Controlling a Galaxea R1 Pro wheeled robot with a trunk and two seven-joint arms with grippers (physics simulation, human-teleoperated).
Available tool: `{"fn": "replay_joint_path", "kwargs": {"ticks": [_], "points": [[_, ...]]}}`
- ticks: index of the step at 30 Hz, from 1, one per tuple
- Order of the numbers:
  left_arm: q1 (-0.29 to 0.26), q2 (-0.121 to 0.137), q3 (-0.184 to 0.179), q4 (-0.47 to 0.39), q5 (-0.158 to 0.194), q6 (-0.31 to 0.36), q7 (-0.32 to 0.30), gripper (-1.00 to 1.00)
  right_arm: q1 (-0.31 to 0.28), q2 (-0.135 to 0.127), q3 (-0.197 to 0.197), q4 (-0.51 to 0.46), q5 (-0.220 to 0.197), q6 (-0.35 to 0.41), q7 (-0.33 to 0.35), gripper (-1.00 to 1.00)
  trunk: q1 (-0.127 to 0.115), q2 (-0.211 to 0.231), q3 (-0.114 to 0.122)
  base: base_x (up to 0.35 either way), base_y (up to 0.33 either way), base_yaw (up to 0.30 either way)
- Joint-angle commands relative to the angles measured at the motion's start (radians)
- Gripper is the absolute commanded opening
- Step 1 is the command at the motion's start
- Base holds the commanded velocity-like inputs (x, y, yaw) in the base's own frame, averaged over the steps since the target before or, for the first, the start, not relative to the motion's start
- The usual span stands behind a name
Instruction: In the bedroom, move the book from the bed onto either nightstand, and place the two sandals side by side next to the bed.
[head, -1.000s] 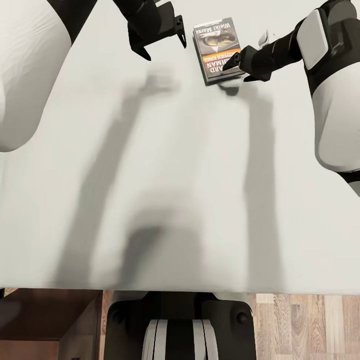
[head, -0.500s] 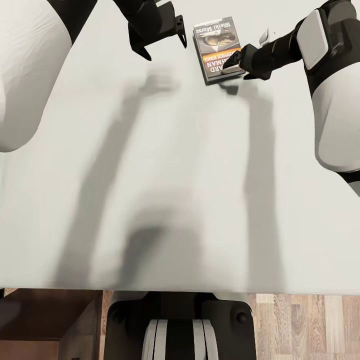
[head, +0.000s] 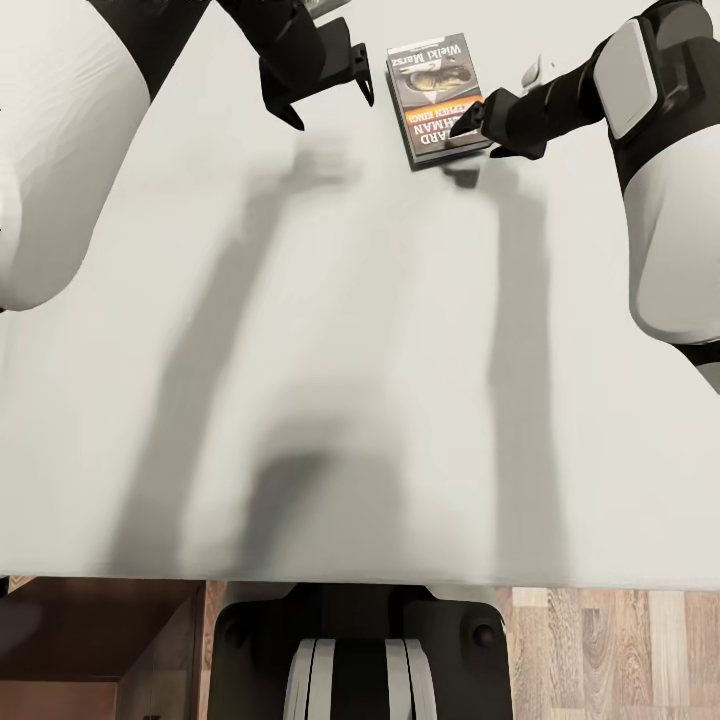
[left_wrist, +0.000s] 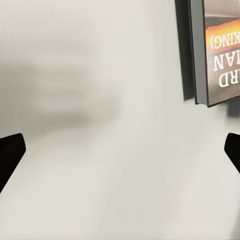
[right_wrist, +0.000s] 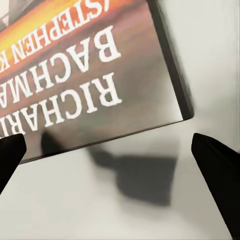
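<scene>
Nothing is done yet: the book (head: 436, 97) lies on the bed (head: 350, 350) at upper centre, right tool (head: 476, 130) spread apart at its corner, left tool (head: 320, 88) apart beside it.

I am looking down on a broad off-white surface (head: 330, 330) that is taking up most of my head view, with soft grey shadows stretching from 6 o'clock toward 12. At 5 o'clock a strip of pale wood-plank floor (head: 610, 650) is showing beyond its near edge. At 7 o'clock dark brown wood (head: 100, 640) is sitting beside that edge. Light is falling evenly, without glare.
</scene>
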Motion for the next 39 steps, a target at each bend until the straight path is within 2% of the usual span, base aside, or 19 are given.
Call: {"fn": "replay_joint_path", "kwargs": {"ticks": [1, 39], "points": [[0.000, 0.001, -0.007, -0.001, 0.011, 0.000, 0.008, 1.00, 0.000, 0.001, -0.005, -0.001, 0.023, 0.001, -0.001, 1.00, 0.000, 0.000, 0.000, 0.000, 0.000, 0.000], [0.003, -0.001, -0.006, -0.015, 0.011, 0.000, 0.008, 1.00, 0.001, -0.006, 0.003, 0.007, 0.025, -0.009, -0.015, 1.00, 0.000, 0.000, 0.000, 0.000, 0.000, 0.000]]}}
